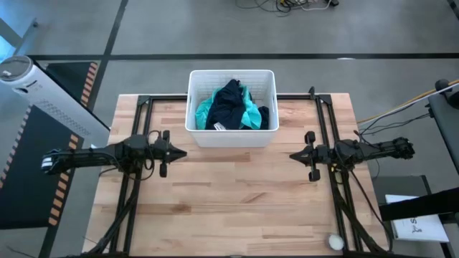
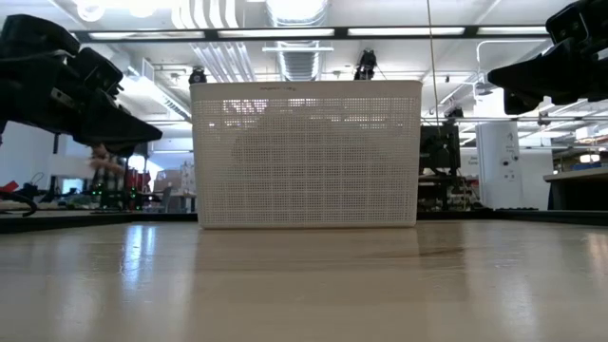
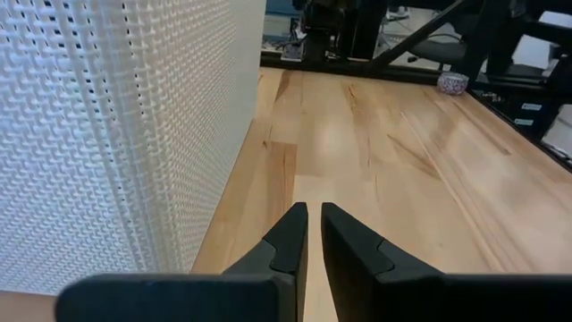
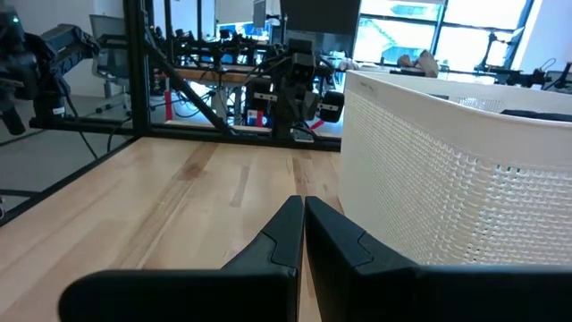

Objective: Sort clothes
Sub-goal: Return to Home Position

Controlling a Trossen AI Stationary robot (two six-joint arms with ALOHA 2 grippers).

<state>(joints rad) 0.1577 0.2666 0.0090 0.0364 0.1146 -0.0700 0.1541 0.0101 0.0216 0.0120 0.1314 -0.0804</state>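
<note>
reckon we're done: teal and navy soft clothes (image 1: 231,100) in the white plastic basket (image 1: 191,100) past our left claw (image 1: 181,152) and right claw (image 1: 294,155), both pressed together, empty.

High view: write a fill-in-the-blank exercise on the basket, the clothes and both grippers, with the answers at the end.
1. The dark navy garment lies on ____ of the teal shirt, inside the white perforated plastic basket.
2. The left gripper and the right gripper, over the light wooden table, each hold ____.
3. The small pale round object sits on the ____ arm's side of the table.
Missing words: top; nothing; right.
</note>
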